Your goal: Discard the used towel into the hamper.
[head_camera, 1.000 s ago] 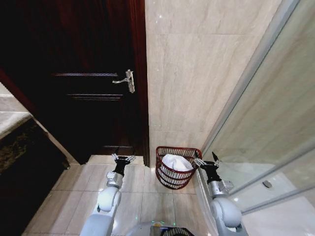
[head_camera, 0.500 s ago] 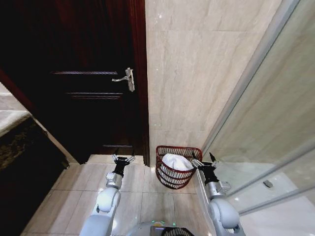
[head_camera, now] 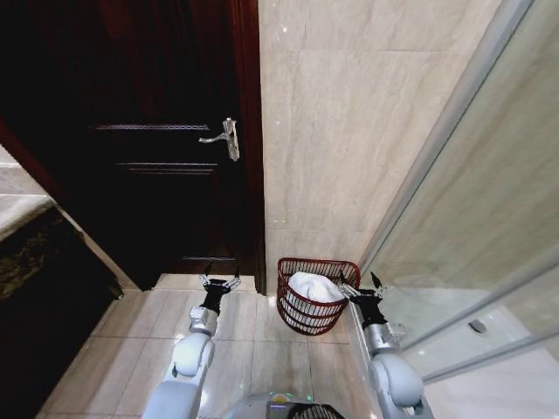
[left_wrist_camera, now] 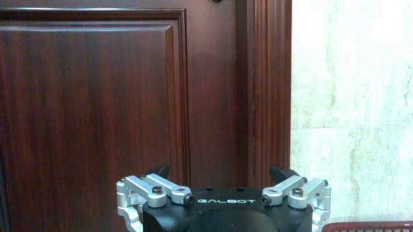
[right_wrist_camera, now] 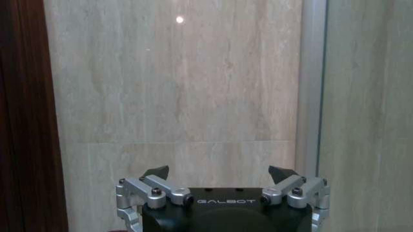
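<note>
The hamper (head_camera: 297, 310), a round reddish-brown wire basket, stands on the floor against the marble wall. The white used towel (head_camera: 313, 286) lies inside it. My right gripper (head_camera: 360, 288) hovers open and empty just right of the hamper's rim. In the right wrist view my right gripper (right_wrist_camera: 219, 171) faces the wall with its jaws spread. My left gripper (head_camera: 218, 282) is open and empty to the left of the hamper, in front of the door. In the left wrist view my left gripper (left_wrist_camera: 219, 171) points at the door, and the hamper's rim (left_wrist_camera: 368, 225) shows in a corner.
A dark wooden door (head_camera: 166, 175) with a metal handle (head_camera: 229, 140) stands shut ahead on the left. A glass shower partition (head_camera: 472, 227) runs along the right. A dark counter (head_camera: 26, 253) is at the far left. Tiled floor (head_camera: 253, 349) lies between the arms.
The whole picture has shifted slightly as the camera moved. The right gripper has eased left a little toward the hamper. The towel stays in the hamper and both grippers stay open.
</note>
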`<state>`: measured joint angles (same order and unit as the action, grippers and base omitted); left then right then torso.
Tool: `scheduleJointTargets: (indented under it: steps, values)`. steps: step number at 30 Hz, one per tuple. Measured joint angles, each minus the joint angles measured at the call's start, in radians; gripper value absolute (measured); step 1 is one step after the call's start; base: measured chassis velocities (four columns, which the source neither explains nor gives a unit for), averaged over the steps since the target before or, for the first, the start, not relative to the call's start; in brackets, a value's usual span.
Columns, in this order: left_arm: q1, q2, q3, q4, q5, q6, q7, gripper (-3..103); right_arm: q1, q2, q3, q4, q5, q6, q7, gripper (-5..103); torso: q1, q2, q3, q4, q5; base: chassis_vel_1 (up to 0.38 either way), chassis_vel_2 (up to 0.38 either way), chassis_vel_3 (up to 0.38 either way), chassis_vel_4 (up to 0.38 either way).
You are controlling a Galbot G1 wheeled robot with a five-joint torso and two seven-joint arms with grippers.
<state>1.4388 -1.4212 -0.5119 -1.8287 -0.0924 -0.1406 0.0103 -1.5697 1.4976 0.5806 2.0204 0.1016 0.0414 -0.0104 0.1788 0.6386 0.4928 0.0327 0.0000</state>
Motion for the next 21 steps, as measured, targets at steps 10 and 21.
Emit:
scheduleJointTargets:
  steps: [10,21]
  values:
    - [0.002,0.003,-0.005,0.000,0.000,-0.005,0.002,100,0.000,-0.003,-0.006,-0.001,-0.001,0.005,0.010,100,-0.005,-0.011,-0.006,0.0001,0.0000,0.090,0.077,-0.087,-0.076]
    - [0.006,0.001,-0.004,-0.004,0.010,-0.004,0.003,100,-0.006,-0.005,-0.003,0.001,0.000,0.010,0.010,100,-0.010,-0.022,-0.013,0.0001,0.0000,0.065,0.069,-0.062,-0.066]
